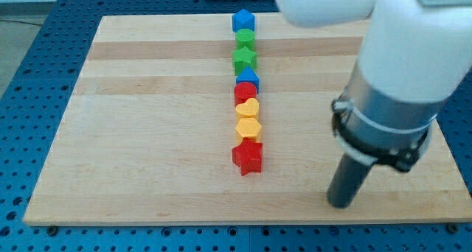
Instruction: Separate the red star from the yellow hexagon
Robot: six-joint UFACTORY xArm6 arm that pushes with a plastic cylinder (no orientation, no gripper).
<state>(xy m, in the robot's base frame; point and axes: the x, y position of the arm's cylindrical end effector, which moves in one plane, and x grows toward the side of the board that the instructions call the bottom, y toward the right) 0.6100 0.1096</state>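
The red star [248, 158] lies at the bottom end of a straight column of blocks in the middle of the wooden board [147, 134]. The yellow hexagon [248, 129] sits directly above it, and the two touch. My tip [341, 203] rests on the board at the view's lower right, well to the right of the red star and slightly below it, touching no block. The rod rises from it into the white arm.
Above the hexagon the column continues upward: a yellow heart-like block [248, 108], a red round block [245, 91], a blue block [248, 78], a green star [245, 58], a green block [245, 38], a blue pentagon [243, 21]. The board's bottom edge lies just below my tip.
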